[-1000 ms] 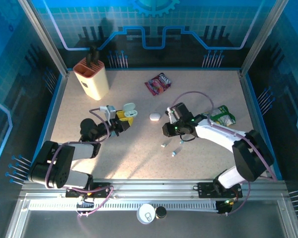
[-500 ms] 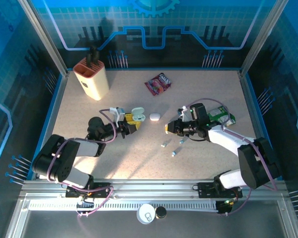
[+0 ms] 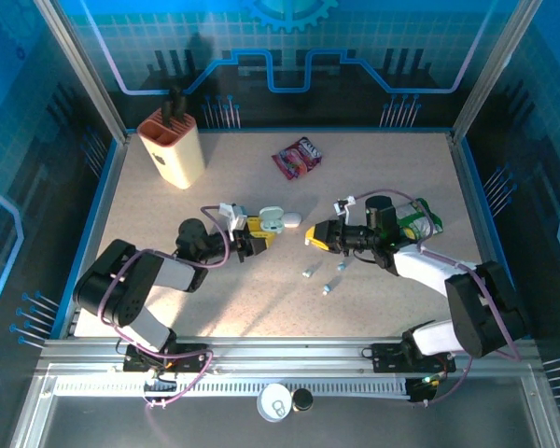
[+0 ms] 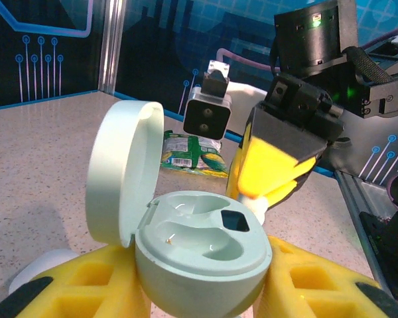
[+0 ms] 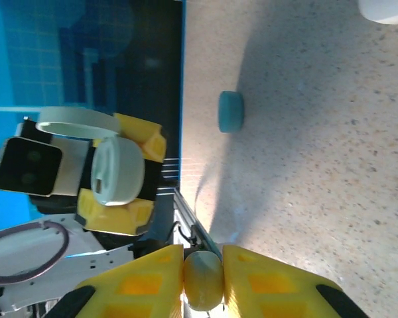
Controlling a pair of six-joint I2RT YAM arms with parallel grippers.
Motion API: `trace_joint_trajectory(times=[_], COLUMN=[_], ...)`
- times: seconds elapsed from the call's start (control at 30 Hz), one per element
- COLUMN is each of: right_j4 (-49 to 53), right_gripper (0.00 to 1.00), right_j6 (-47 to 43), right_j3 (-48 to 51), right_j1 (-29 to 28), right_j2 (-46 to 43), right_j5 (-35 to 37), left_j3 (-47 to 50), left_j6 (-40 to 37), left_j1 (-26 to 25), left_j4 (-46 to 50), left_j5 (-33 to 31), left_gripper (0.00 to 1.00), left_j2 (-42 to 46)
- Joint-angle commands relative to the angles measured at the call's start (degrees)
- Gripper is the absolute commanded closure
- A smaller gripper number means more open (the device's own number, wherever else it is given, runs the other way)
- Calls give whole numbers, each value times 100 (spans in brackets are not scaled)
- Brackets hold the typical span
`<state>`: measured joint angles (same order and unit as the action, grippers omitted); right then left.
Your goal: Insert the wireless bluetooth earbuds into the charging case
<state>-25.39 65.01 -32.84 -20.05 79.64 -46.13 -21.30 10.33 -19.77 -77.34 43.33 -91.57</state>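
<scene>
Nearest us, three loose earbuds (image 3: 326, 288) lay on the table (image 3: 215, 299), a little right of centre. Just beyond them, we saw the left gripper (image 3: 260, 232) clamped around an open pale green charging case (image 4: 200, 246), its lid tipped up on the far side. Facing it from the right, the right gripper (image 3: 312, 238) pinched one pale earbud (image 5: 203, 283) between its yellow pads. A closed white case (image 3: 290, 219) lay just beside the green one. Farther off sat a green packet (image 3: 416, 220), a red snack packet (image 3: 299, 157) and a knife block (image 3: 173, 149).

My three views
Overhead looks down from behind; wrist cameras face each other closely, sharing the open case (image 4: 199, 255).
</scene>
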Motion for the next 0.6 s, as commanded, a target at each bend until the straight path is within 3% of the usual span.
trace_joint_trajectory(times=[0.0, 0.23, 0.57], right_j4=[-1104, -2273, -1381], right_gripper=[80, 79, 79], right_j6=[834, 1407, 631], right_j3=[165, 223, -374], right_j1=[39, -265, -888], right_j2=[120, 372, 220], right_j5=[-221, -108, 418], left_j3=[-145, -278, -305], left_j6=[-209, -402, -1204], left_j1=[-94, -245, -549], left_j4=[-290, -290, -293], left_j5=[136, 53, -444], left_gripper=[63, 63, 64], left_j2=[-106, -294, -499])
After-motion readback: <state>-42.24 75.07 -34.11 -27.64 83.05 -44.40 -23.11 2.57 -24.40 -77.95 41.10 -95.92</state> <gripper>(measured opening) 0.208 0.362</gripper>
